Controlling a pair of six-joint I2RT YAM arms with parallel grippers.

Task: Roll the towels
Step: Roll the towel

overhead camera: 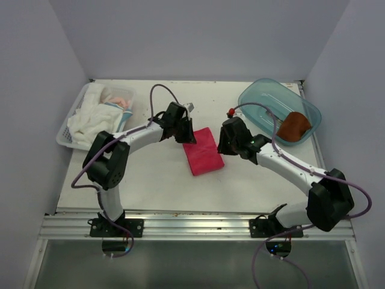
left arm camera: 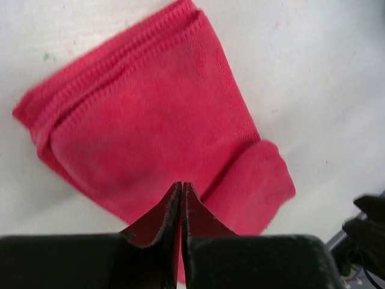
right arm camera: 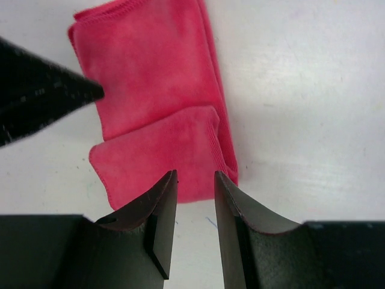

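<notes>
White table (overhead camera: 150, 180), pale walls on three sides, and both arms reach in toward the middle. The pink-red towel (overhead camera: 203, 152) lies flat on the table between the two tools. It is folded into a rectangle, with the end nearest the right tool doubled back over itself. The left tool (overhead camera: 187, 136) is down at the towel's far corner, its fingers (left arm camera: 162, 217) pressed together with only a hairline between them. The towel spreads out just ahead of its tips, but I cannot tell whether any cloth is caught there. The right tool (overhead camera: 224, 144) sits at the towel's opposite side, its fingers (right arm camera: 159, 205) spread a little. The doubled end lies just beyond its tips, and it holds nothing. Well off to the right tool's right, the brown towel (overhead camera: 295, 126) sits bunched in a clear blue tub (overhead camera: 283, 90). Well to the left tool's left stands a white basket (overhead camera: 63, 137) heaped with white cloths (overhead camera: 90, 114).
</notes>
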